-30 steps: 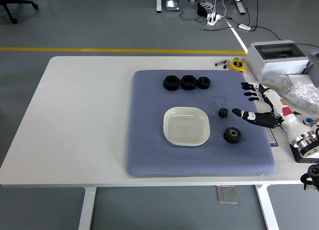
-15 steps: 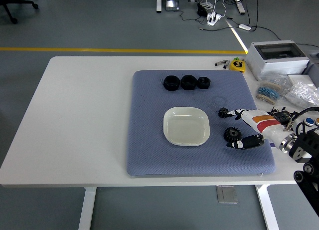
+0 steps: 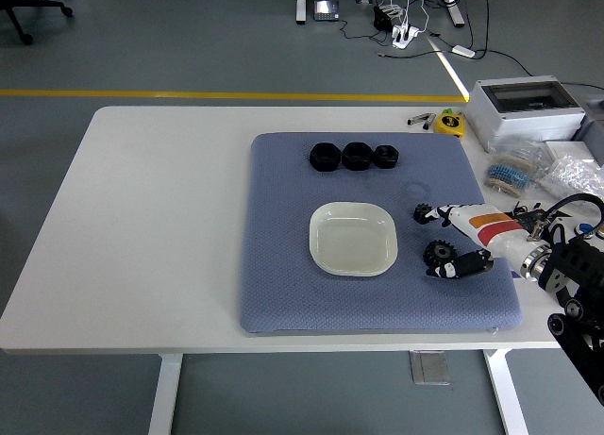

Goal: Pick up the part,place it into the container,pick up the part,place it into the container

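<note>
Black large gear (image 3: 437, 254) lying on the blue mat (image 3: 283, 293), just right of the white dish (image 3: 352, 239); right hand (image 3: 460, 244) low over it, thumb beside it and fingertips at the small gear but not clearly clamped. Best to close thumb and fingers on opposite teeth, lift straight, clear the dish rim, avoid nudging the small gear (image 3: 422, 212)

Matt textured cloth mat (image 3: 283, 265); glossy translucent plastic container (image 3: 353, 239).

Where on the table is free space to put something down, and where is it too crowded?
Free: the bare white table left of the blue mat, and the mat's near strip below the white dish. Crowded: right of the dish, where the right robot hand is low over the large gear beside the small gear.
</note>
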Motion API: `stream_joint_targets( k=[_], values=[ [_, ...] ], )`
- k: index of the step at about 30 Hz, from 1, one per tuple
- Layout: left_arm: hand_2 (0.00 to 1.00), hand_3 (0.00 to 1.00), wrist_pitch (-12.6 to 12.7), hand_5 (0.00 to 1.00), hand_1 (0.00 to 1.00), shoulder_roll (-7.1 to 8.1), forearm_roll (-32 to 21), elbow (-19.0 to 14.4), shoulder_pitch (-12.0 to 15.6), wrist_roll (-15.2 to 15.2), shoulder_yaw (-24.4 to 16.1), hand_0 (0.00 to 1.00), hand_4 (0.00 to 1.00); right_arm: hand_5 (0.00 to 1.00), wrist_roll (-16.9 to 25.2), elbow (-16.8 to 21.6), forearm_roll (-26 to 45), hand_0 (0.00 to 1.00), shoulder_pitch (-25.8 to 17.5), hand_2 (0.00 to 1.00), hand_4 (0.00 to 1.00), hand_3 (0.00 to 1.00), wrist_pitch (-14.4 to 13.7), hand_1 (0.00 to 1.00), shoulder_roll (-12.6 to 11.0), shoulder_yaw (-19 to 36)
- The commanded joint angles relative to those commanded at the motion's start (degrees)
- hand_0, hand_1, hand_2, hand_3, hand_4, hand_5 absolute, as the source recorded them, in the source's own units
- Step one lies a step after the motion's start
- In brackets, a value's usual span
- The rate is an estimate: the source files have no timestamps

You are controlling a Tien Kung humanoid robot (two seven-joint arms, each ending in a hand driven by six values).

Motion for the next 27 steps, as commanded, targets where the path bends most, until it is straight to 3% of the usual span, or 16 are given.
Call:
stream_joint_targets(
  k=[1,17,18,23,24,27],
  values=[
    [0.755,0.667,0.0,0.678,0.72,0.01,-0.06,0.0,0.0,-0.01,0.03,0.71,0.696,0.313,-0.02,-0.32,0.0,0.635,0.1,0.724,0.998,0.693,0.0,0.646,-0.06,-0.1],
    [0.754,0.667,-0.25,0.678,0.718,-0.12,2.32,-0.08,-0.12,0.58,-1.68,0.71,0.694,0.318,-0.23,-7.45,2.54,0.571,0.59,0.712,0.98,0.681,-3.55,0.614,1.13,-0.64],
    [0.754,0.667,-0.25,0.679,0.718,-0.12,2.31,-0.08,-0.12,0.58,-1.67,0.71,0.695,0.398,-0.28,-7.51,2.89,0.485,0.61,0.656,0.893,0.618,-3.6,0.556,1.13,-0.66],
    [0.754,0.667,-0.28,0.679,0.718,-0.12,2.56,-0.08,-0.08,0.62,-1.79,0.71,0.695,0.398,-0.33,-7.9,4.81,0.485,0.7,0.656,0.893,0.618,-4.46,0.556,1.17,-0.96],
    [0.754,0.666,-0.28,0.679,0.718,-0.11,2.53,-0.07,-0.06,0.62,-1.8,0.71,0.695,0.409,-0.32,-8.01,5.04,0.363,0.7,0.539,0.827,0.554,-4.44,0.456,1.18,-1.01],
    [0.754,0.666,-0.28,0.679,0.718,-0.12,2.48,-0.08,-0.05,0.62,-1.77,0.71,0.695,0.409,-0.34,-8.21,5.23,0.363,0.69,0.539,0.827,0.554,-4.32,0.456,1.2,-1.16]
  ],
)
